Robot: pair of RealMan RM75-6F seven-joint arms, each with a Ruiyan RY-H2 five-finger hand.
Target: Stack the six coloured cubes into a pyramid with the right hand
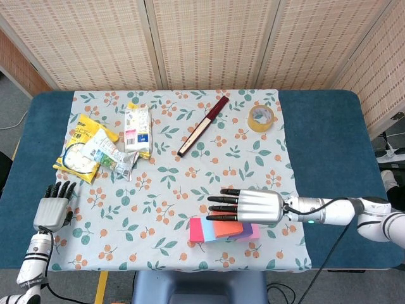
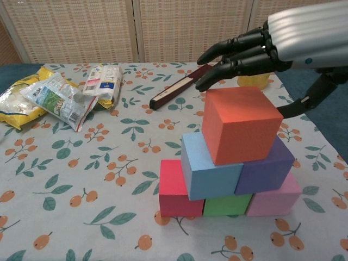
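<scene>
Pyramid, six cubes, near the front edge of the table, right of centre, on the patterned cloth [image 2: 65,179].
Bottom row, touching side by side: red cube [image 2: 175,190] at left, green cube [image 2: 227,204] in the middle, pink cube [image 2: 276,199] at right.
Middle row: blue cube [image 2: 209,167] at left, purple cube [image 2: 266,166] at right, touching each other and resting on the bottom row.
Top: orange cube [image 2: 239,124], sitting on the blue and purple cubes, slightly tilted and turned against the rows below.

Right hand [image 2: 258,49]: released, fingers [image 2: 217,79] stretched out and apart, palm down, holding nothing. It hangs just above the orange cube's rear top edge; whether a fingertip touches the cube cannot be told. In the head view the right hand [image 1: 250,206] covers the back of the stack.

Left hand [image 1: 53,208]: at the left edge of the table, on the blue surface beside the cloth, fingers extended, holding nothing.

Other items on the cloth:
Snack bags [image 1: 95,149], several, at the rear left.
Dark red fan [image 1: 204,125], closed, at the rear centre, lying diagonally.
Tape roll [image 1: 261,118], yellow, near the rear right corner of the cloth.
</scene>
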